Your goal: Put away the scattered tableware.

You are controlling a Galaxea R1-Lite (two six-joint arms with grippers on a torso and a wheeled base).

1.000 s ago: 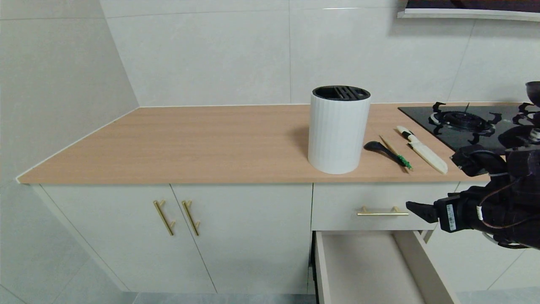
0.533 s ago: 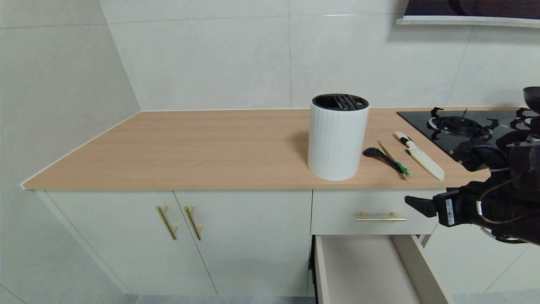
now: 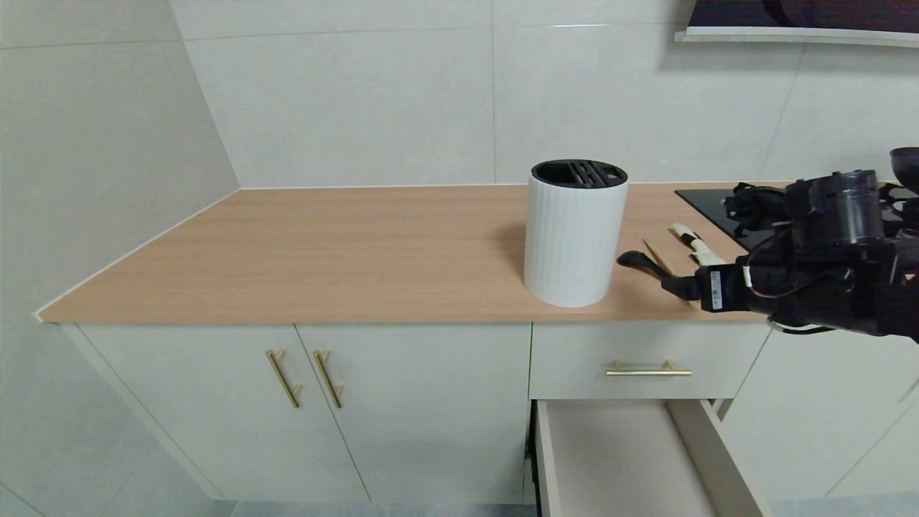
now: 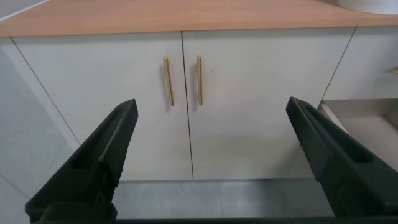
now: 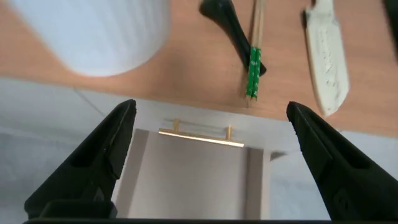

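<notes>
Spoon (image 5: 229, 23), seemingly chopsticks (image 5: 254, 62), knife (image 5: 327, 56) beside holder (image 3: 574, 237); both arms' jaws wide apart.

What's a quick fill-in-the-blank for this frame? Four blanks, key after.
The right hand is ____ and holds nothing.
The white holder stands ____ on the countertop.
The knife lies between the chopsticks and the ____.
The spoon beside the holder is ____ in colour.
Missing words: open; upright; stove; black.

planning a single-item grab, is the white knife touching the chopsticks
Apart. The right wrist view shows bare countertop between the white knife and the chopsticks.
</notes>
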